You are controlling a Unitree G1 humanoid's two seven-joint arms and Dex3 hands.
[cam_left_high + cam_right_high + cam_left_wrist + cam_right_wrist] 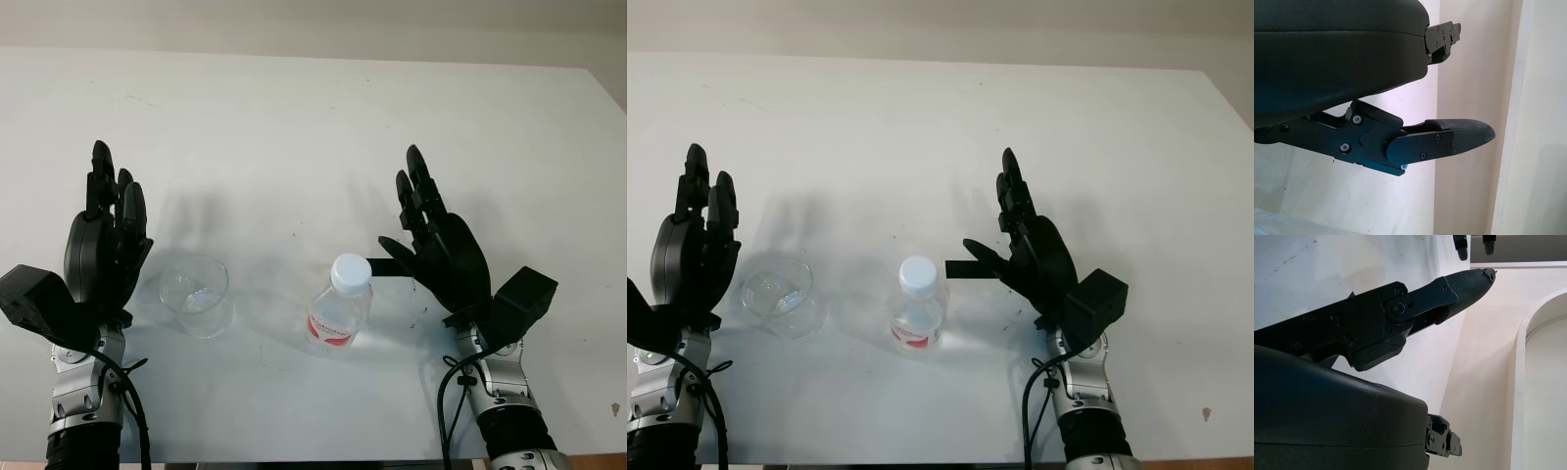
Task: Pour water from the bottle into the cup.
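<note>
A clear plastic water bottle point(339, 311) with a white cap and red label is seen upright near the front edge of the white table point(313, 127), with a clear plastic cup point(196, 294) standing apart to its left; wide bare tabletop is left behind both toward the far edge. The right hand point(436, 245) is held open, raised just right of the bottle with its thumb reaching toward the cap, nothing being gripped. The left hand point(106, 240) is held open and upright just left of the cup.
</note>
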